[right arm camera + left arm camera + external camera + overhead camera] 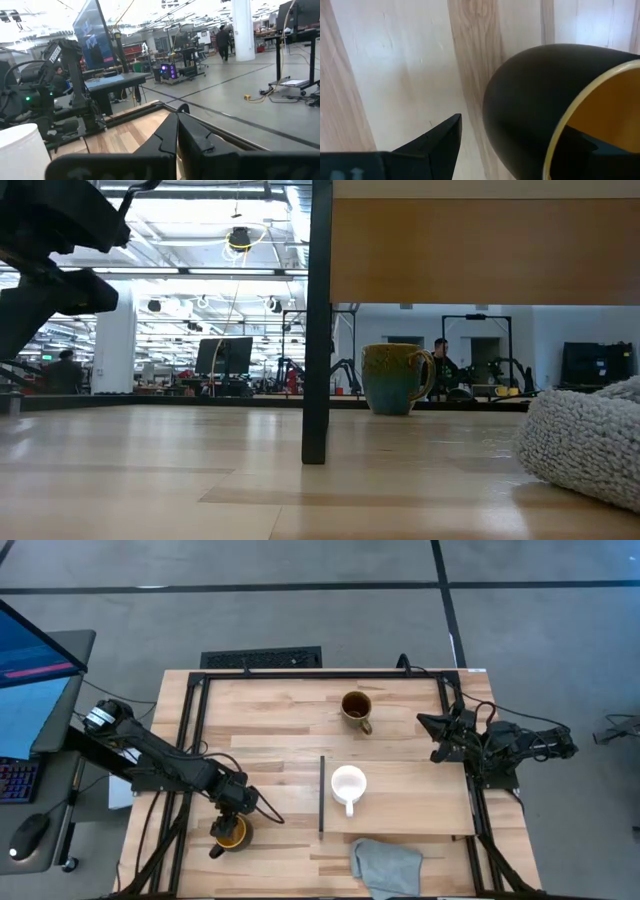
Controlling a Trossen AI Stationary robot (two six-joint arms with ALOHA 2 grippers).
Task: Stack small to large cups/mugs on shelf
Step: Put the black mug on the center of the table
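Note:
The black mug (230, 832) with its yellow-orange inside stands on the table near the front left. My left gripper (228, 818) is open over it. In the left wrist view (515, 125) one finger (440, 142) stands outside the mug's wall (520, 95), with bare wood between, and the other (577, 145) is inside the mug. The small white mug (348, 785) stands on the light-wood shelf (420, 800). The olive-brown mug (356, 708) stands on the table beyond the shelf. My right gripper (436, 737) is shut and empty at the right edge. My left gripper comes at the black mug from above, its fingers on either side of the wall near the rim (555, 135). The outer finger is clear of the wall. Whether the inner finger touches the yellow inside I cannot tell.
A grey cloth (385, 865) lies at the table's near edge, in front of the shelf. The shelf's dark strip (321, 795) runs along its left short edge. In the low view the olive-brown mug (398, 378) shows under the raised shelf (480, 250). People move in the room behind.

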